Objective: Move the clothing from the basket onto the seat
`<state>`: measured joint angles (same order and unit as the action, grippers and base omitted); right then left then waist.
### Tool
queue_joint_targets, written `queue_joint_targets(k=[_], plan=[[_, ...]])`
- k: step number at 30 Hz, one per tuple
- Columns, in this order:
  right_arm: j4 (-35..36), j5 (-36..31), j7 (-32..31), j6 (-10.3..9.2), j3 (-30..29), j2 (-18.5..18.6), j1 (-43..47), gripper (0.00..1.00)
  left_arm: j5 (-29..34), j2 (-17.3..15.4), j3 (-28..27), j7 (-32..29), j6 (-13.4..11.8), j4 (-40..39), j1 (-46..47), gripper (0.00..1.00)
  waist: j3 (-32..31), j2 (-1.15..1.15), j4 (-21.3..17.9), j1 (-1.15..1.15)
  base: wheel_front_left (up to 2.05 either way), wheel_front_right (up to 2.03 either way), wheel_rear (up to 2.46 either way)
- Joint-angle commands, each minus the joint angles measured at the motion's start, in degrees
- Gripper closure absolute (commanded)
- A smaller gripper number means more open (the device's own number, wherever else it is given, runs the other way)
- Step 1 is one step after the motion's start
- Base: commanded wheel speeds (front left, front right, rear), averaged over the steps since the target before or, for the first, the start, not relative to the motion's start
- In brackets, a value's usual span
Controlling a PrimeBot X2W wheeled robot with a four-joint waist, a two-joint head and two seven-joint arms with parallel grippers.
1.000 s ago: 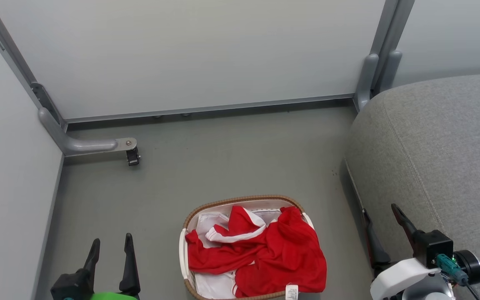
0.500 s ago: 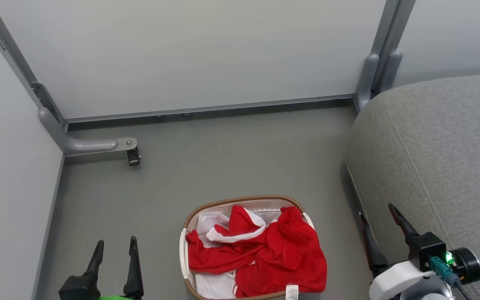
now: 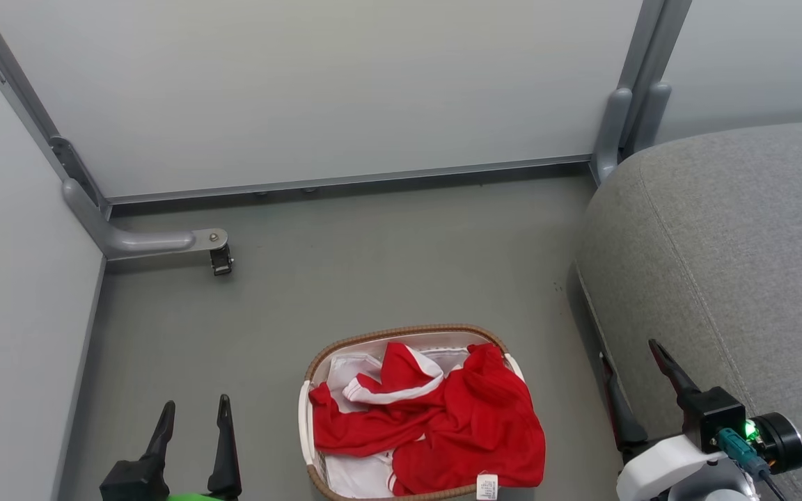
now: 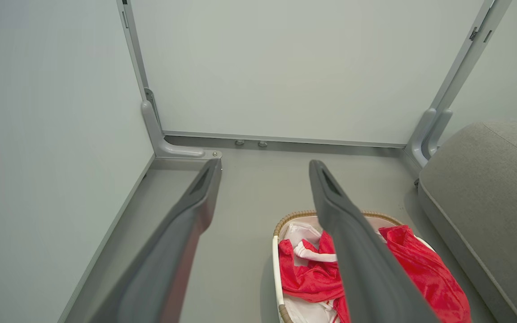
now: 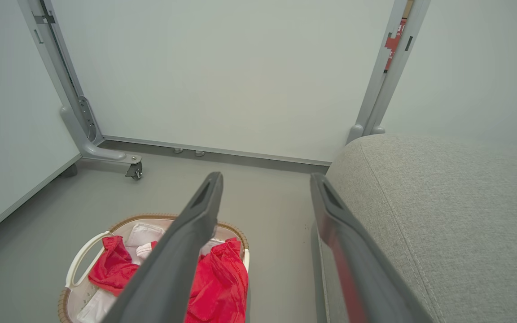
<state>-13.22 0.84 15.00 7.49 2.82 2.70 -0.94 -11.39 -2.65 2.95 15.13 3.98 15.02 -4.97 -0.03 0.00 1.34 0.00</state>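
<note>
Red clothing (image 3: 457,431) with white trim and a white tag fills the cream basket (image 3: 401,334) with a brown woven rim, which stands on the grey floor at the bottom centre of the head view. To the basket's right rises the big grey seat (image 3: 735,250). My left gripper (image 3: 193,409) hangs open left of the basket, nothing between its fingers. My right gripper (image 3: 632,351) is open too, by the seat's lower edge. The left wrist view shows the clothing (image 4: 420,273), basket (image 4: 292,219) and seat (image 4: 487,188); the right wrist view shows the clothing (image 5: 222,278), basket (image 5: 142,218) and seat (image 5: 442,202).
Pale partition walls (image 3: 303,90) close off the back and left. A grey metal foot with a small caster (image 3: 220,259) juts onto the floor at the left. Grey uprights (image 3: 624,125) stand at the back right corner, next to the seat.
My left gripper has shifted slightly right and lower in the head view. My right gripper has edged a little to the left. The clothing and basket lie as before.
</note>
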Motion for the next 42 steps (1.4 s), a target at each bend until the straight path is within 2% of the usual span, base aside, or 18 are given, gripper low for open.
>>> queue_joint_targets(k=[1,9,14,24,33,42], plan=[[0.3,0.1,0.3,0.0,0.0,0.3,0.6,0.0,-0.3,-0.4,0.0,0.0,-0.3,-0.2,-0.7,0.0,0.1,0.0,0.0,0.0,0.0,0.0,0.0],[1.2,0.1,0.3,0.0,-1.3,0.3,-0.7,0.0,0.6,-0.4,1.0,0.0,-0.4,-0.9,0.8,0.0,2.1,0.0,-0.1,0.0,0.0,0.0,0.0],[2.4,0.0,0.3,0.0,-2.7,0.3,-2.4,0.0,3.1,-0.7,2.5,0.0,0.6,-0.7,4.3,0.0,5.5,0.0,-0.1,0.0,0.0,0.0,0.0],[6.6,-0.4,0.3,0.0,-5.8,0.3,-9.9,0.0,8.4,-0.9,8.9,0.0,2.1,3.7,19.7,0.0,19.8,0.0,-2.1,0.0,0.0,0.0,0.0],[10.9,1.9,0.3,-0.01,-5.5,0.3,-18.2,0.0,14.6,-1.6,18.8,-0.1,3.3,19.6,37.9,0.0,34.4,0.0,-7.1,0.0,0.0,0.0,0.0],[15.5,5.6,0.3,-0.02,-3.7,0.2,-22.5,0.0,18.6,-3.3,29.4,-1.7,3.5,36.8,49.2,0.0,43.8,0.0,-13.0,0.0,0.0,0.0,0.0]])
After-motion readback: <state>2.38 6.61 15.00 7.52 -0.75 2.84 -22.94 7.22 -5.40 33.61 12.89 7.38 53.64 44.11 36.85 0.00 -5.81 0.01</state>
